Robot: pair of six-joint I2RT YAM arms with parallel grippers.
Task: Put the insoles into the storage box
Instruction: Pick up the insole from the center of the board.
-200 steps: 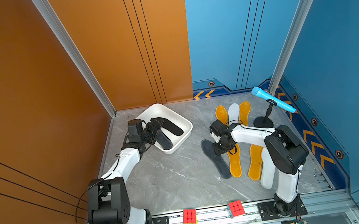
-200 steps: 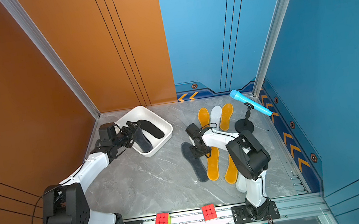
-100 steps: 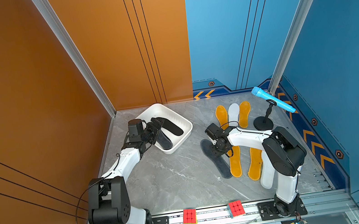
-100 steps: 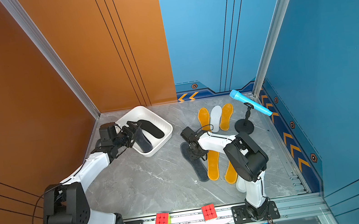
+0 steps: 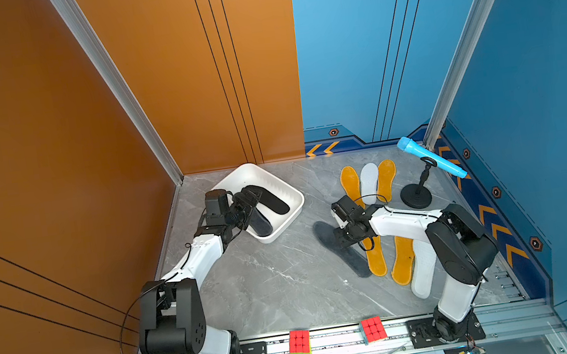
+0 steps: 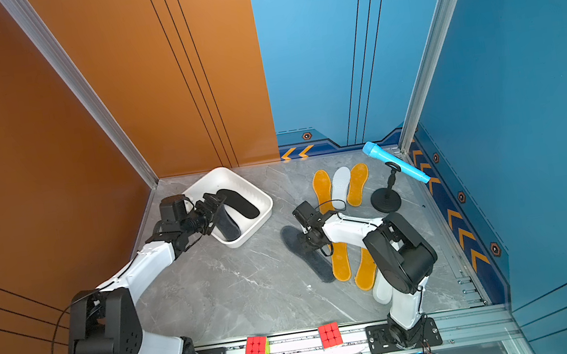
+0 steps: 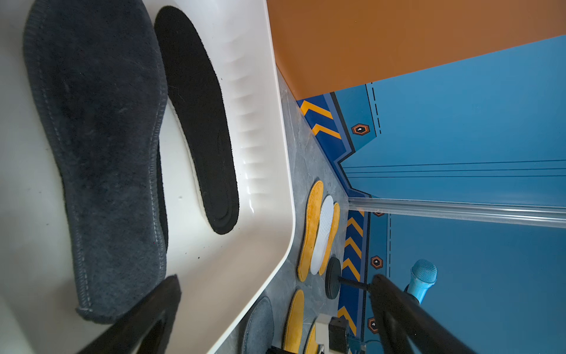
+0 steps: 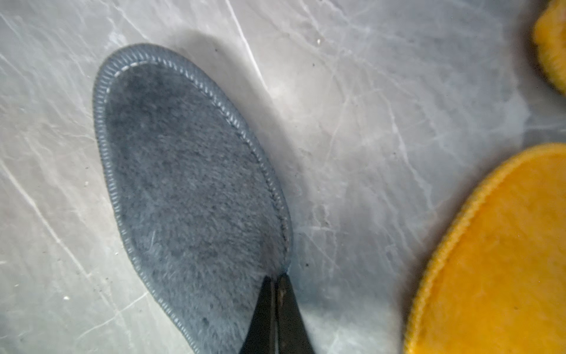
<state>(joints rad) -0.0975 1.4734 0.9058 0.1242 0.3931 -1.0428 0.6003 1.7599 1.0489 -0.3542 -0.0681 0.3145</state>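
Left wrist: storage box (image 7: 254,122) holds insoles (image 7: 101,153).

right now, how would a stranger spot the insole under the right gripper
On the grey table, find the near row of four insoles. It is the dark grey insole at the end towards the white box; its neighbours are orange and white.

1. We see a dark grey insole (image 8: 190,184) lying on the grey marbled tabletop (image 8: 382,107).
2. Our right gripper (image 8: 277,280) pinches its stitched rim, fingertips pressed together.
3. An orange-yellow insole (image 8: 496,260) lies nearby, apart from it, and a second orange-yellow insole (image 8: 551,39) lies beyond.
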